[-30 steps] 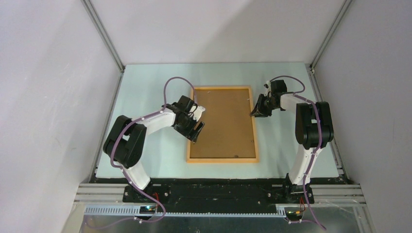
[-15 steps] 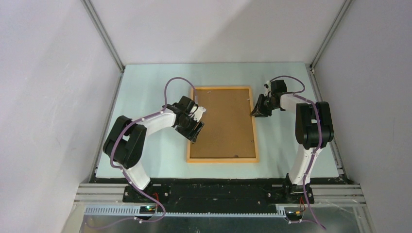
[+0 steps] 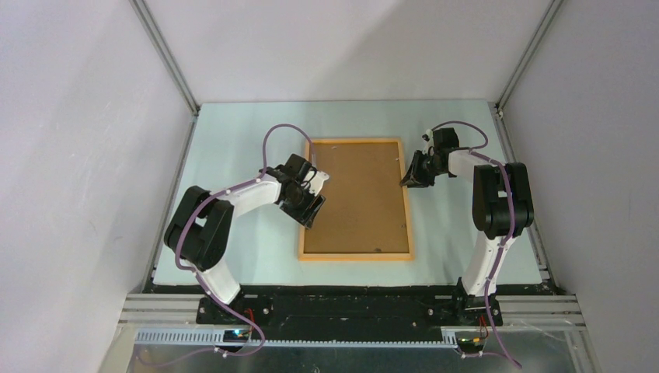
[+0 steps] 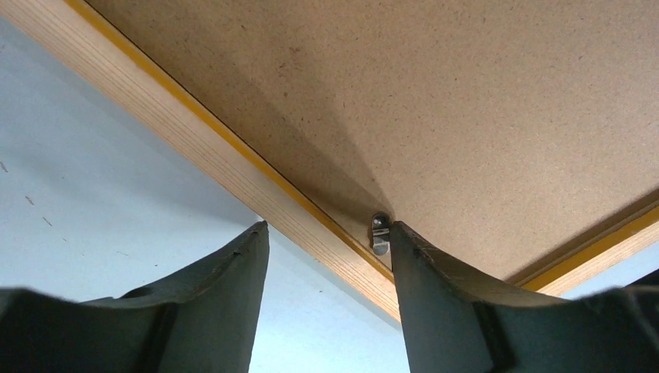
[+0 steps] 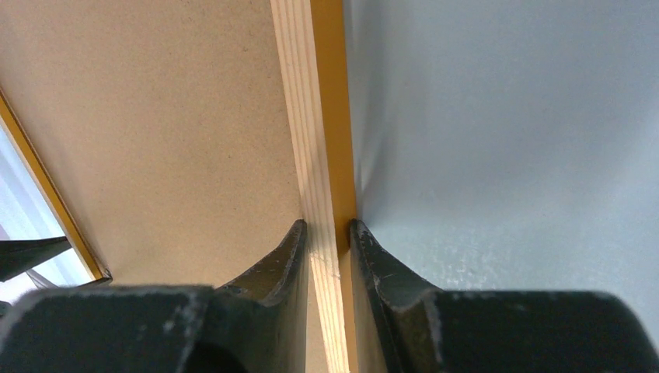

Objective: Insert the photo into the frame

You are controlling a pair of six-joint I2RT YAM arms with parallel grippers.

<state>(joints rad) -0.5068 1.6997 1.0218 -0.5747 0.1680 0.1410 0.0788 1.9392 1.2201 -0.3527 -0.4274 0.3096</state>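
Observation:
The frame (image 3: pixel 356 256) lies face down in the middle of the table with the brown backing board (image 3: pixel 357 194) set in it. The photo is hidden. My left gripper (image 3: pixel 312 208) is open and straddles the frame's left rail (image 4: pixel 233 167). One finger is outside on the table. The other finger (image 4: pixel 443 295) rests on the backing board (image 4: pixel 466 101), touching a small metal tab (image 4: pixel 380 234). My right gripper (image 3: pixel 407 180) is shut on the frame's right rail (image 5: pixel 311 116), one finger on each side (image 5: pixel 328 225).
The pale blue-green table (image 3: pixel 233 148) is boxed in by white walls with metal posts at the back corners. The arm bases stand at the near edge on a black rail (image 3: pixel 350 307).
My left gripper has closed slightly over the frame's left rail. The right arm and the frame have not moved.

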